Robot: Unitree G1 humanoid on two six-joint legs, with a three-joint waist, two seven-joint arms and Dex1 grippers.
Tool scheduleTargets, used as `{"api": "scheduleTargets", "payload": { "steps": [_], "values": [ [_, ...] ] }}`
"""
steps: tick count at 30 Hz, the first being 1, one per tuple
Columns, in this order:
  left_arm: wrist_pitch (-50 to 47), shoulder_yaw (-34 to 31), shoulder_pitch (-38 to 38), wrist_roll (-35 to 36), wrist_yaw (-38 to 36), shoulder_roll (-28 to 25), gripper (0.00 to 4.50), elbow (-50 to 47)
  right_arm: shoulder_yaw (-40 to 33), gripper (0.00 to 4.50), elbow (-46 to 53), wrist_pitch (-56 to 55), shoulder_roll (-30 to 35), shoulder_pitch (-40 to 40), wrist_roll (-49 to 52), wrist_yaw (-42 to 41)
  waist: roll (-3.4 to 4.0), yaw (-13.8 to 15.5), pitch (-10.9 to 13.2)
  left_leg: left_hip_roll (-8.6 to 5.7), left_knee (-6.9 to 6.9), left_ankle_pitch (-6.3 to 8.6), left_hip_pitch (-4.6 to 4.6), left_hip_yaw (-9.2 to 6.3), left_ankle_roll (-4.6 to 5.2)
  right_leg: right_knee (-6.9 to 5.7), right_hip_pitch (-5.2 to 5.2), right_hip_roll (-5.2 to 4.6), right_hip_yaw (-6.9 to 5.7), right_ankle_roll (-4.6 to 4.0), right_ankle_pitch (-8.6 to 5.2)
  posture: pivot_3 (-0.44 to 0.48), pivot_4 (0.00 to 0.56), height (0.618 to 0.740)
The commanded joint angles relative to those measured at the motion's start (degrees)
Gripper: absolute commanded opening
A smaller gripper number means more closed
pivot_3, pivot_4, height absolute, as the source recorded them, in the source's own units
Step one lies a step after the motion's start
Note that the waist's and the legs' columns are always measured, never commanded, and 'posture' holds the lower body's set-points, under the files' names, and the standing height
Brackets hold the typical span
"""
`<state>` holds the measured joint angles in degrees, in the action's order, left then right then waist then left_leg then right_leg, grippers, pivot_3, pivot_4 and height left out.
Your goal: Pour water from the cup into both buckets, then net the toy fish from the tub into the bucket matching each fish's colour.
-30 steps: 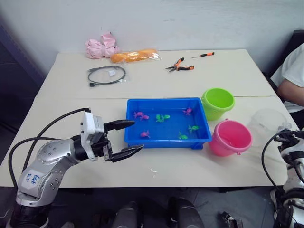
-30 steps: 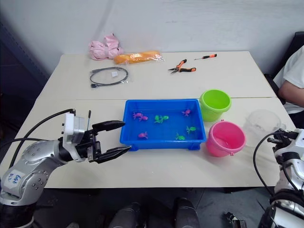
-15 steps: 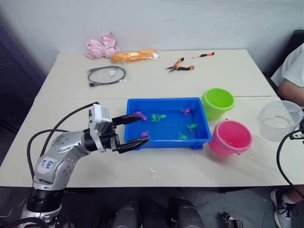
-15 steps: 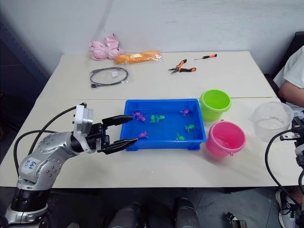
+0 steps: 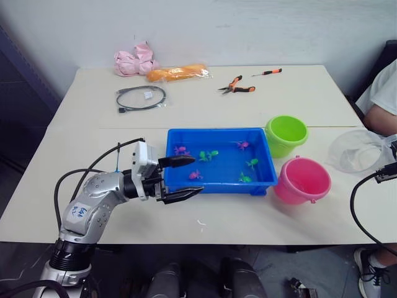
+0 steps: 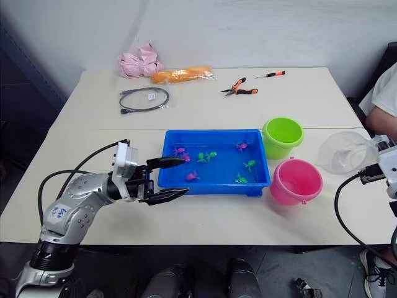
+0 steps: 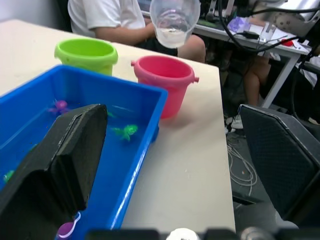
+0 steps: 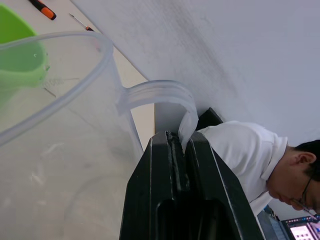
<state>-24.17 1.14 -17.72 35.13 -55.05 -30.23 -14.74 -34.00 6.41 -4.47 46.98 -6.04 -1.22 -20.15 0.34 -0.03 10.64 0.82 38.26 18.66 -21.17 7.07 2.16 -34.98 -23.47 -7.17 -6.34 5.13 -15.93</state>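
The table (image 5: 260, 217) carries everything, and the tub (image 5: 218, 184) sits just ahead of the left gripper (image 5: 183, 177), whose two black fingers stand apart with nothing between them, the upper fingertip over the tub's near-left rim and the lower one just outside the wall. Beyond those fingers, across the tub, stand the green bucket (image 5: 286, 134) and the pink bucket (image 5: 302, 180), side by side and close together. The cup (image 6: 343, 152) is lifted off the table at the far right, tilted with its mouth turned toward the buckets; the right gripper (image 8: 179, 145) has its fingers clamped together on the cup's thin looped handle, so the cup body hangs out beyond the fingertips with only that strap held. A little water appears to lie in it, judging by the left wrist view. A person's sleeve (image 5: 384, 93) is just behind the cup. Smallest are the toy fish (image 5: 195, 175), pink and green, scattered in the tub's water just past the left fingertips. The pour is the step in hand, and the risks look plain: a grip on a narrow handle may let the cup swing or twist as it tips, sending water onto the table between the buckets; the buckets being so near each other, a stream meant for one could splash into the other; and the open left fingers, so close to the tub rim, could nudge it and slosh water or fish.
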Motion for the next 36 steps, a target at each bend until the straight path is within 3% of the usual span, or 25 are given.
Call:
{"api": "scheduleTargets", "payload": {
  "steps": [1, 25, 36],
  "values": [
    [1.4, 0.0, -0.5, -0.5, -0.4, 0.4, 4.50, -0.8, -0.6, 0.08, 1.8, -4.9, 2.6, -0.9, -3.5, -0.5, 0.00, 0.0, 0.0, 0.00, 0.00, 0.00, 0.00, 0.00, 0.00, 0.00, 0.00, -0.03, 0.01, 0.00, 0.00, 0.000, 0.150, 0.740],
    [1.9, -0.2, 0.2, -1.8, 0.8, 2.3, 4.50, -1.1, 0.3, 0.08, -1.5, -16.4, 3.2, -1.8, -18.5, 6.3, -0.02, 0.0, 0.0, 0.01, 0.01, -0.02, 0.01, -0.01, -0.01, 0.00, 0.01, -0.03, 0.01, 0.00, 0.00, 0.000, 0.150, 0.740],
    [1.9, -0.3, 0.3, -1.8, 0.9, 2.4, 4.50, -1.2, 0.0, 0.08, -0.6, -15.9, 3.4, -0.8, -18.5, 6.1, -0.02, 0.0, 0.0, 0.01, 0.01, -0.02, 0.01, -0.01, -0.01, 0.00, 0.01, -0.01, 0.02, 0.00, 0.00, 0.000, 0.150, 0.740]
  ]
}}
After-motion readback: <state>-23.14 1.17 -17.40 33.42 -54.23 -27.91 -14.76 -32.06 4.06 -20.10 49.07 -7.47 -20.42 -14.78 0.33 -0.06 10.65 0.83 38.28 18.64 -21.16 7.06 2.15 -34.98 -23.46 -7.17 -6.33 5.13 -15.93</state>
